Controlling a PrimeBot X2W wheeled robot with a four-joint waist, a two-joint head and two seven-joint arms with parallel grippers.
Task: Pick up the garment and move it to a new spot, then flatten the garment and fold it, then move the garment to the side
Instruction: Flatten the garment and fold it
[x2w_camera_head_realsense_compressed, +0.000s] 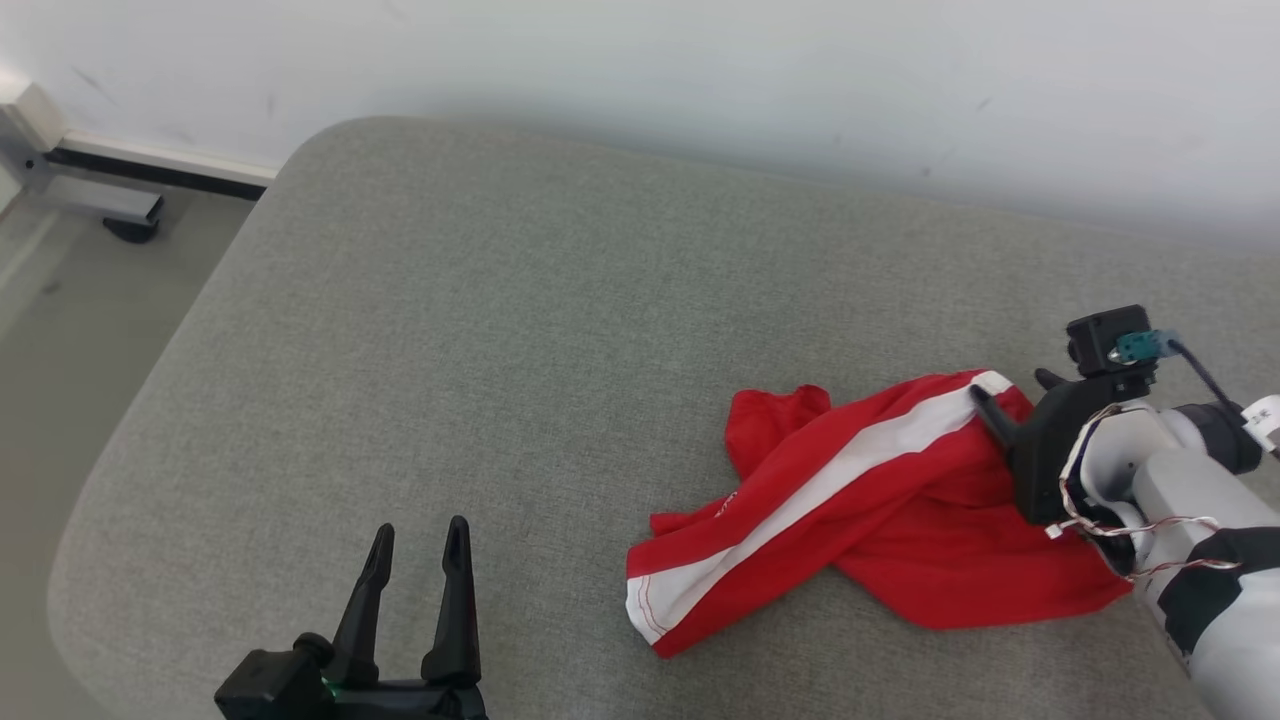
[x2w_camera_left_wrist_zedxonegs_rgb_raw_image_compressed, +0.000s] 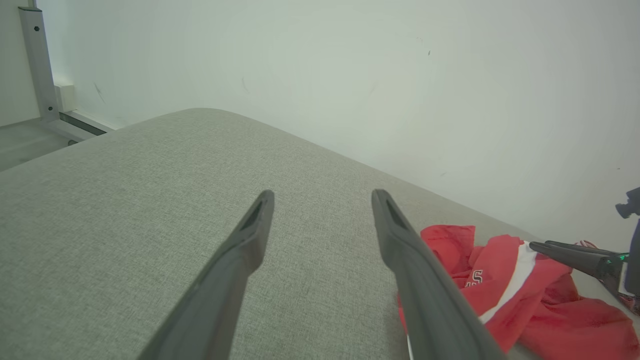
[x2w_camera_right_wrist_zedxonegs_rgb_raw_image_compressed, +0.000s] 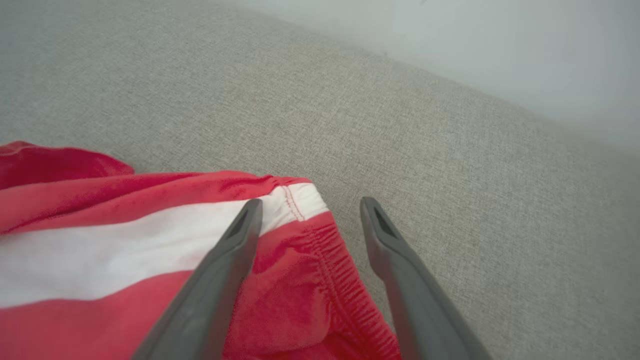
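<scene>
The garment (x2w_camera_head_realsense_compressed: 880, 500) is a pair of red shorts with a white side stripe, lying crumpled on the right part of a grey cushioned surface (x2w_camera_head_realsense_compressed: 520, 330). My right gripper (x2w_camera_head_realsense_compressed: 1010, 392) hangs open just above the garment's elastic waistband corner (x2w_camera_right_wrist_zedxonegs_rgb_raw_image_compressed: 310, 235), one finger over the cloth and one over bare cushion; nothing is gripped. At the lower left my left gripper (x2w_camera_head_realsense_compressed: 418, 538) stands open over bare cushion, well left of the garment. The left wrist view shows the garment (x2w_camera_left_wrist_zedxonegs_rgb_raw_image_compressed: 520, 295) to the right of its fingers, with the right gripper's fingers (x2w_camera_left_wrist_zedxonegs_rgb_raw_image_compressed: 570, 255) above it.
A white wall (x2w_camera_head_realsense_compressed: 700, 70) runs along the cushion's far edge. The cushion's rounded left edge drops to a grey floor (x2w_camera_head_realsense_compressed: 70, 330), where a metal frame leg (x2w_camera_head_realsense_compressed: 100, 190) stands by the wall. Bare cushion lies left of and behind the garment.
</scene>
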